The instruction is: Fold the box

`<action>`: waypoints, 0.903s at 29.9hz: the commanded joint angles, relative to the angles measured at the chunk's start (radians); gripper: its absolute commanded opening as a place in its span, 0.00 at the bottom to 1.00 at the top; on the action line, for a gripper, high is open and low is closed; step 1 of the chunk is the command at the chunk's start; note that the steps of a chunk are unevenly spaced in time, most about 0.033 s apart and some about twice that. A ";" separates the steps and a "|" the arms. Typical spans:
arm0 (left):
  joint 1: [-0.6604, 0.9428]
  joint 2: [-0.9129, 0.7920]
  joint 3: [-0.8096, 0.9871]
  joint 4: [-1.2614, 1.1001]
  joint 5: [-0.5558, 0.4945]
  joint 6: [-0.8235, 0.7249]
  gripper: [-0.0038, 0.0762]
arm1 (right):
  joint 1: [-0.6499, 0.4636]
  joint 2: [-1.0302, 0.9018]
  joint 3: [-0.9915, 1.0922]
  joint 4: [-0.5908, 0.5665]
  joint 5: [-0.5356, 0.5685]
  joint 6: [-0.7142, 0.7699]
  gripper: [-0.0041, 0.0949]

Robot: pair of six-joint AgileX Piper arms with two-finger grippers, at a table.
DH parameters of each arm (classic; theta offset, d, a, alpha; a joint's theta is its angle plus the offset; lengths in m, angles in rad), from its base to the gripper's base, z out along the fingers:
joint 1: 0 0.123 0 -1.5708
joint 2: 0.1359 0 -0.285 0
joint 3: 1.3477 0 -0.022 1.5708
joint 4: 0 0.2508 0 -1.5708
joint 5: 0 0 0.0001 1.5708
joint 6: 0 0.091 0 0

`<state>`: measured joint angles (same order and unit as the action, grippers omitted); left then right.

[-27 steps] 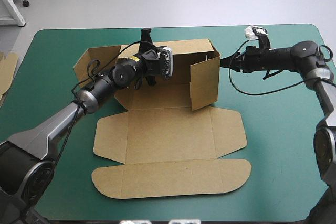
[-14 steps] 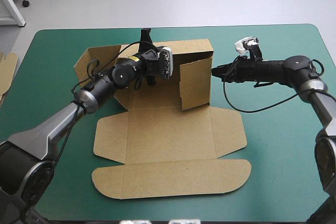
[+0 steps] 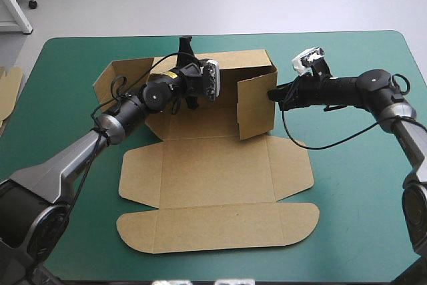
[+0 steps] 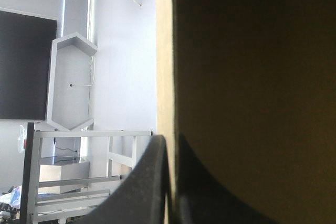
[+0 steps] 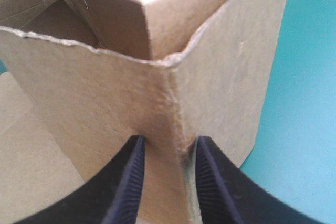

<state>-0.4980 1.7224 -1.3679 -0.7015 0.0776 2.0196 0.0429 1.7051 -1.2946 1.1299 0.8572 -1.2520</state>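
The brown box (image 3: pixel 213 165) lies half raised on the teal-green cover, with its back wall (image 3: pixel 233 65) upright and its lid flat toward the near edge. My left gripper (image 3: pixel 185 46) reaches over the back wall's top edge. In the left wrist view it (image 4: pixel 169 140) is shut on that board edge (image 4: pixel 163 51). My right gripper (image 3: pixel 269 95) meets the upright right side wall (image 3: pixel 257 105) from outside. In the right wrist view its fingers (image 5: pixel 131 182) pinch the creased corner (image 5: pixel 168 108) where two wall panels meet.
The flat lid panels (image 3: pixel 217 228) with their side flaps spread toward the table's near edge. More brown board (image 3: pixel 8 88) shows at the table's left edge. Bare cover (image 3: pixel 353 185) lies to the right of the box.
My right gripper moved left to the right side wall, which swung inward and then came back out a little. The left arm has not moved.
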 commanded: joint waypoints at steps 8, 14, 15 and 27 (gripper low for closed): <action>-0.011 -0.043 -0.027 -0.027 0.008 -0.022 0.03 | 0.053 -0.046 -0.024 0.062 -0.108 -0.095 0.52; -0.011 -0.043 -0.027 -0.025 0.008 -0.015 0.03 | 0.052 -0.046 -0.024 0.053 -0.078 -0.065 0.52; -0.011 -0.043 -0.027 -0.025 0.008 -0.015 0.03 | 0.052 -0.046 -0.024 0.051 -0.078 -0.066 0.52; -0.011 -0.043 -0.027 -0.027 0.001 -0.018 0.03 | 0.052 -0.046 -0.029 0.017 -0.067 -0.067 0.68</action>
<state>-0.4980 1.7224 -1.3679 -0.7015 0.0817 2.0209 0.0921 1.7051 -1.2946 1.1066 0.7813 -1.3140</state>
